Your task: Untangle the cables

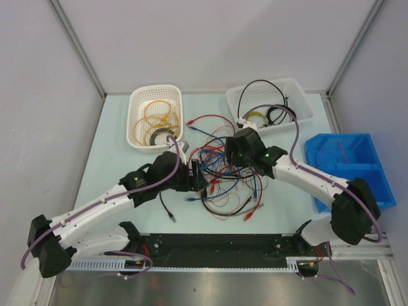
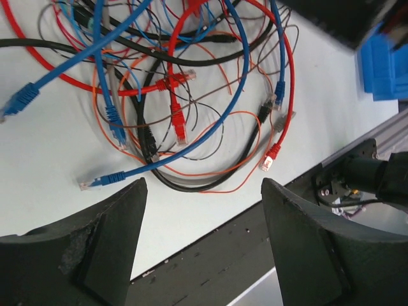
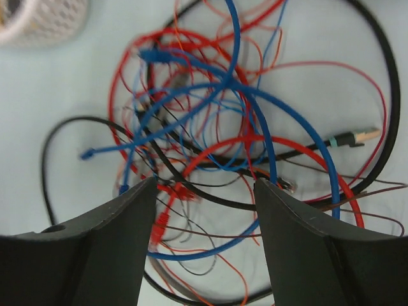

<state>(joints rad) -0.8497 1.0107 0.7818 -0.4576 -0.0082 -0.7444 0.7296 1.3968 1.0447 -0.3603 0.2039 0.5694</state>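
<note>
The cables (image 1: 223, 178) lie in a tangled heap of red, blue, orange and black wires at the table's middle. My left gripper (image 1: 196, 180) is at the heap's left edge. In the left wrist view it (image 2: 203, 186) is open and empty over bare table near the front edge, with the cables (image 2: 185, 95) just beyond its fingertips. My right gripper (image 1: 231, 153) hovers over the back of the heap. In the right wrist view it (image 3: 204, 185) is open, with the cables (image 3: 223, 146) below and between its jaws, none gripped.
A white basket (image 1: 136, 102) with yellow coils stands at the back left. A second white basket (image 1: 299, 95) with black and yellow cables stands at the back right. A blue bin (image 1: 357, 143) is at the right. A black rail (image 1: 217, 245) runs along the front edge.
</note>
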